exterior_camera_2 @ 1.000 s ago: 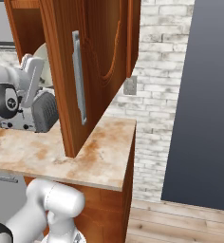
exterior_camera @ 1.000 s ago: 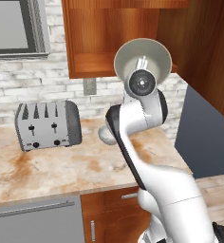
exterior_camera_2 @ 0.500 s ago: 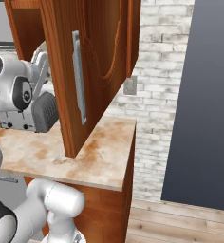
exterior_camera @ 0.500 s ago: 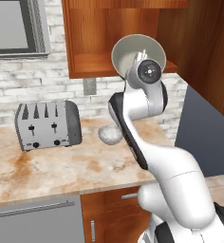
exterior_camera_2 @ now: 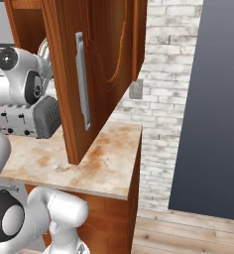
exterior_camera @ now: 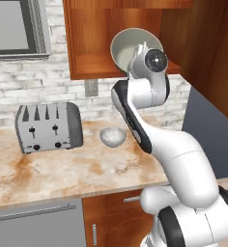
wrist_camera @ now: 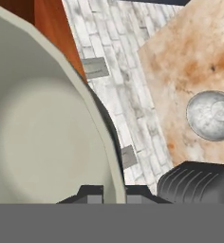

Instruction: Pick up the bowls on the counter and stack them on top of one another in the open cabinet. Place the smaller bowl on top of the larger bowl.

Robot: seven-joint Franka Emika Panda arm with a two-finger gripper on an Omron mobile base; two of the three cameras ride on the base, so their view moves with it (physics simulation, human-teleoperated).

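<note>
Fingers (wrist_camera: 115, 192) pinch the larger bowl (exterior_camera: 128, 48) (smooth, round).

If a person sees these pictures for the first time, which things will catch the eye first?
First, the larger bowl, held tilted on its side by the gripper in front of the open cabinet. Then the smaller bowl, alone on the counter to the right of the toaster.

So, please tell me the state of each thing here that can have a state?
larger bowl: held tilted on edge, raised at the front of the cabinet shelf
gripper: shut on the larger bowl's rim
smaller bowl: upright on the counter, untouched
open cabinet: door swung open, visible shelf part bare
toaster: slots empty
</note>
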